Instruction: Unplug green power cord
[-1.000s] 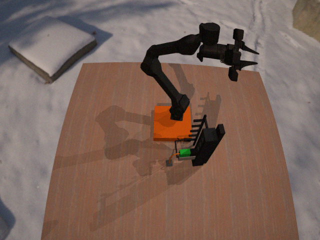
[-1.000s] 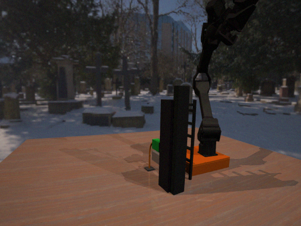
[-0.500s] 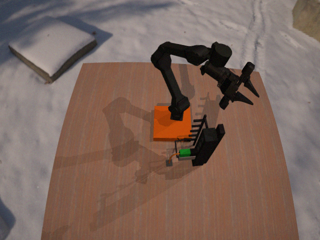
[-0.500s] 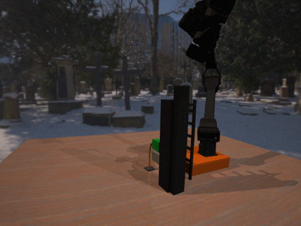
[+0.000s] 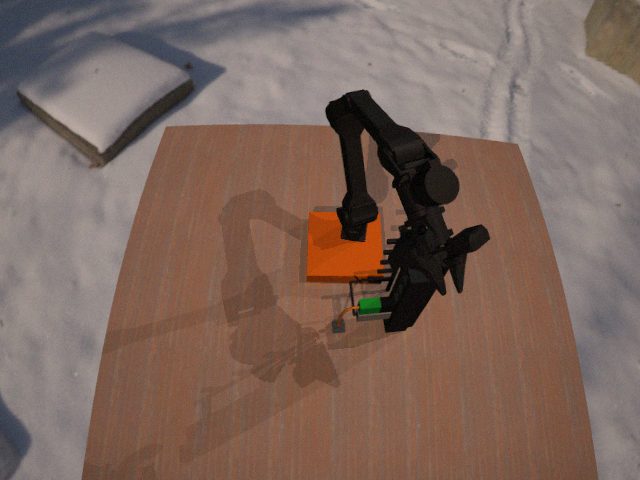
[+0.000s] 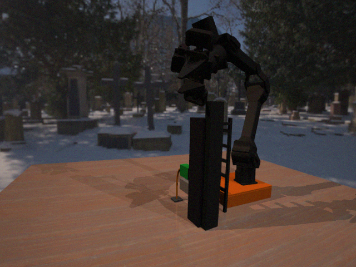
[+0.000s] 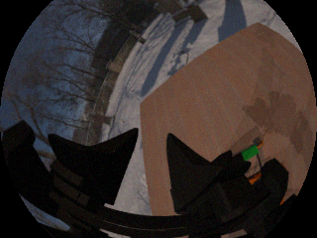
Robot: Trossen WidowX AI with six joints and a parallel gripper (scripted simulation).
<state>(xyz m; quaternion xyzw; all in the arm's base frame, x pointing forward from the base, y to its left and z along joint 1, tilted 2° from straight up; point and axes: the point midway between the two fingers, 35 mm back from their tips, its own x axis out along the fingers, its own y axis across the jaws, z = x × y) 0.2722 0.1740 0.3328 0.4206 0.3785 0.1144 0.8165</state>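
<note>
The green plug [image 5: 370, 305] [image 6: 184, 171] [image 7: 250, 152] sits on top of the pale grey power strip [image 5: 373, 316] [image 6: 183, 184]. Its orange cord [image 5: 343, 313] [image 6: 177, 183] curves down to a small dark plate [image 5: 338, 326] [image 6: 176, 198] on the table. The plug's other end meets a tall black block; whether it is seated there I cannot tell. My gripper [image 5: 451, 292] [image 6: 179, 84] [image 7: 153, 134] is partly open and empty, its two pointed fingers apart. It is high above the table, near the top of the blocks, well away from plug, cord and strip.
Two tall black blocks [image 5: 413, 304] [image 6: 214, 166] stand beside the plug and hide part of the strip in the exterior view. A black ladder-like rack [image 6: 228, 161] stands behind them. A thin dark frame [image 5: 352, 297] is by the plug. The arm's orange base [image 5: 330, 258] [image 6: 244, 191] is close behind.
</note>
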